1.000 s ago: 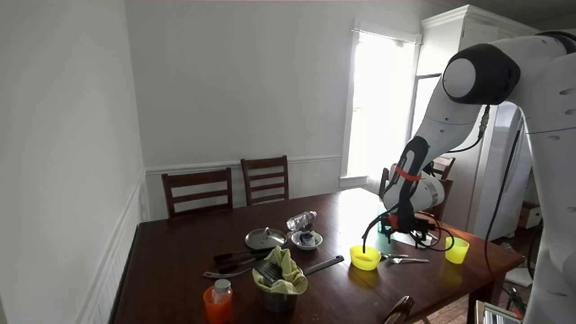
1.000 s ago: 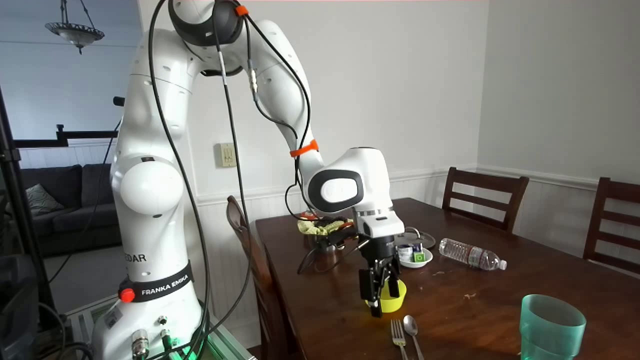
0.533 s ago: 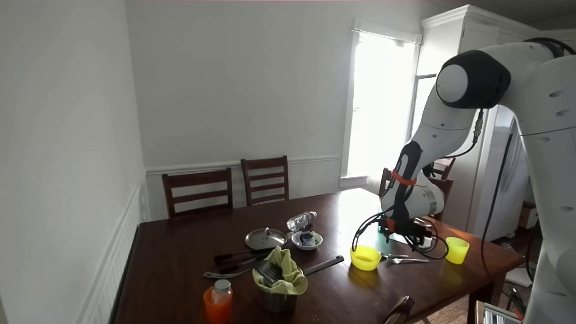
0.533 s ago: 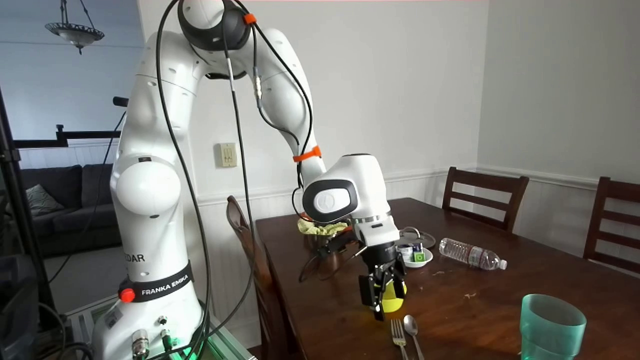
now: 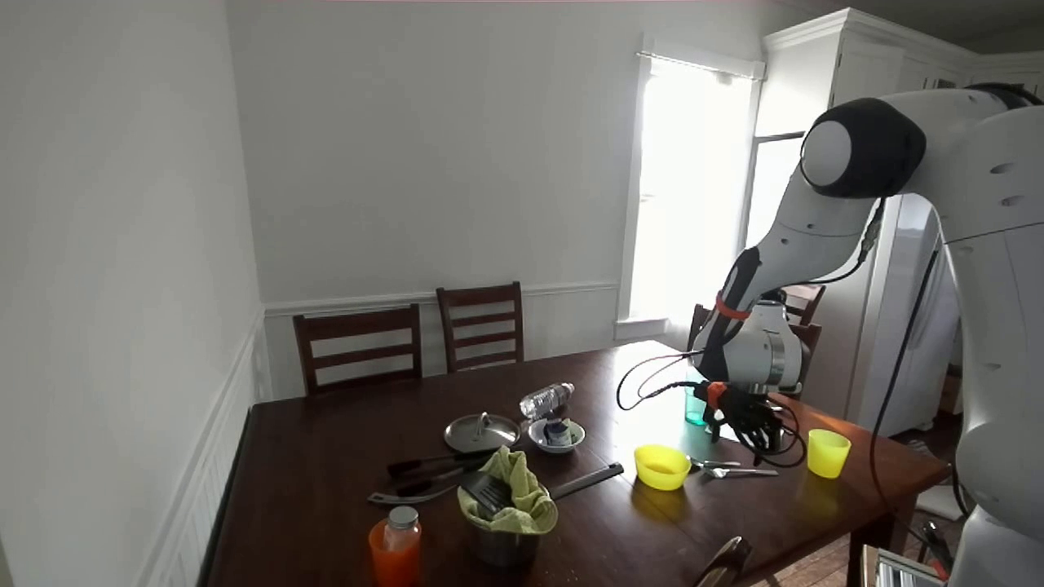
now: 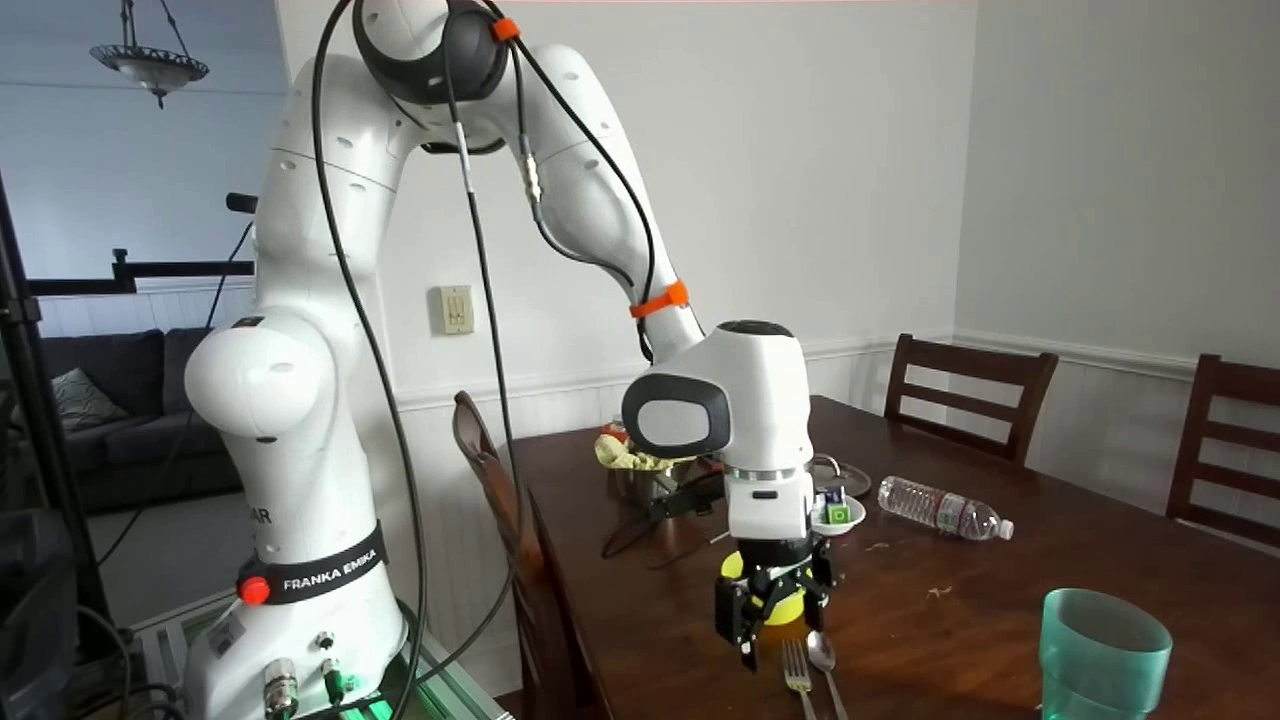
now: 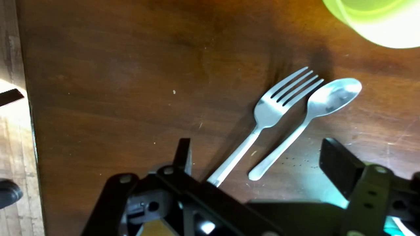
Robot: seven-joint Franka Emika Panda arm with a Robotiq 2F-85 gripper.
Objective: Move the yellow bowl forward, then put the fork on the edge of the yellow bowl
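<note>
A round, plain bright-yellow bowl stands out against a dark-brown wooden table, a tapered yellow cup near its right corner in an exterior view. The metal fork and spoon are silver; the two-fingered gripper, black.

In the wrist view I have the table in smooth wood, glossy where light strikes it and scuffed with small scratches. The fork and spoon look like smooth polished metal, and the spoon's hollow glints. The bowl reads to me as smooth, translucent plastic, the tumbler likewise. The bottle is clear, shiny plastic with a rippled skin. On my feed I also make out rumpled matt cloth, a metal pot, a shiny metal lid, and my gripper, mostly matt.
</note>
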